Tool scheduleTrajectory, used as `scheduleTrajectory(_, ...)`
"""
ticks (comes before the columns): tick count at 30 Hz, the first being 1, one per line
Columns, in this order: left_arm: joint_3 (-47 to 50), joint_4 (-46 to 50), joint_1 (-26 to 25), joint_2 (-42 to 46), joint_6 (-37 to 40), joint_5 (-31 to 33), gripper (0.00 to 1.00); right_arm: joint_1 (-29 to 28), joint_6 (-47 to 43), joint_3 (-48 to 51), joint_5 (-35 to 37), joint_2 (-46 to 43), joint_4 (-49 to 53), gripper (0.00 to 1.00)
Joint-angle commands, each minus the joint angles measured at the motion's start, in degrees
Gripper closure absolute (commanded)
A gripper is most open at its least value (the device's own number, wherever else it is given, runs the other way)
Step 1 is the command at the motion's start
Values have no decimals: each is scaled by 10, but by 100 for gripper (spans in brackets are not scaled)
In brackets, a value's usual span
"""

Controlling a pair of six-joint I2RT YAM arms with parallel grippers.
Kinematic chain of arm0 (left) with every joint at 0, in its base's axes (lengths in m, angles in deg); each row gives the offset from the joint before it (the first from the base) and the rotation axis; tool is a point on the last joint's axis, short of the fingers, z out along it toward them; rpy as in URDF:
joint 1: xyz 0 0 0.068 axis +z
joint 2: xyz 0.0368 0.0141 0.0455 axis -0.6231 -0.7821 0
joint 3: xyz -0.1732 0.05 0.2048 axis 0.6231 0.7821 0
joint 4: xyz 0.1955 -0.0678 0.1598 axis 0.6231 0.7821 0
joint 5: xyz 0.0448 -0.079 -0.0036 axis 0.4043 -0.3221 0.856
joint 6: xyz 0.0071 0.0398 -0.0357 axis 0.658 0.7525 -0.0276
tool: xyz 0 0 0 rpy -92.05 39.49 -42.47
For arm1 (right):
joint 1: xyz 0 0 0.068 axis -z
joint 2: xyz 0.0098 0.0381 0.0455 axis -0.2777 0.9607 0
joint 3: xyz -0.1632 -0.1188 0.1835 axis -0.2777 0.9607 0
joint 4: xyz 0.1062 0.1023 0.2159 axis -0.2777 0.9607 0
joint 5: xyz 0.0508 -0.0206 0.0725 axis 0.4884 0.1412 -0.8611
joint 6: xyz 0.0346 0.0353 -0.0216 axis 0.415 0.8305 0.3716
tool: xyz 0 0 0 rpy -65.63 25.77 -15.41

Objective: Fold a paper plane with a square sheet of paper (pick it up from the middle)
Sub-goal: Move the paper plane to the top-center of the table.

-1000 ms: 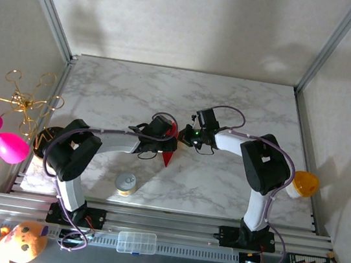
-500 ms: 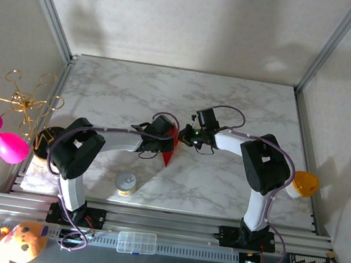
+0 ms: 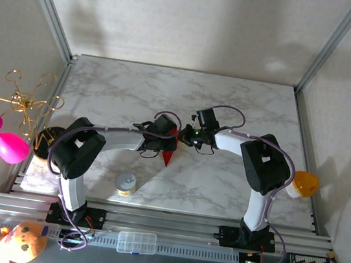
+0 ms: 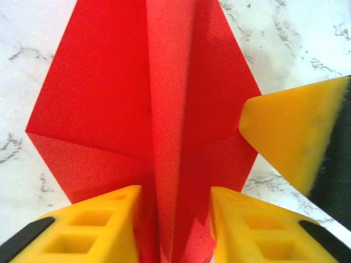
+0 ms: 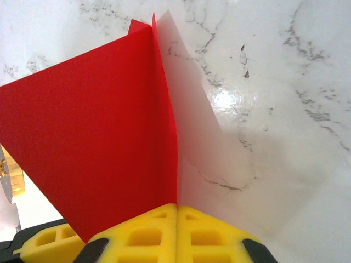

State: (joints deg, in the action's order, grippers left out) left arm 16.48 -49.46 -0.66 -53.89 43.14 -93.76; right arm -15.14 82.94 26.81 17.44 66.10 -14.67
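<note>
Your right tool [image 5: 176, 213] is clamped shut on the paper plane [image 4: 109, 98], holding the outer edge of one wing while the wings lie on the counter [image 5: 274, 109]. Your left tool [image 4: 174, 194] straddles the centre ridge, jaws apart, probably positioned to sharpen the crease. The plane sits mid-counter between both tools.

Two yellow-padded claws: left claw [image 4: 173, 219] and right claw [image 5: 176, 222]. One folded sheet of bright red paper [image 4: 164, 109] between them. One small round gold-and-silver tin [image 3: 126, 183] near the left claw. One orange rounded object [image 3: 304, 183] well beyond the right claw. One pink balloon-like toy [image 3: 1, 138] well beyond the left claw.
</note>
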Motion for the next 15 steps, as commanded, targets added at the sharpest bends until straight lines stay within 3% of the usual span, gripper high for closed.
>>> scheduleTrajectory(1, -13, 13, -4, -7, 10, -3, 60, 1, -7, -17, -7, -12, 9, 95)
scheduleTrajectory(11, -7, 9, -4, -8, 25, -13, 52, 1, -8, -19, -8, -10, 9, 95)
scheduleTrajectory(15, -10, 15, -4, -10, 27, -7, 57, 2, -7, -19, -8, -9, 10, 95)
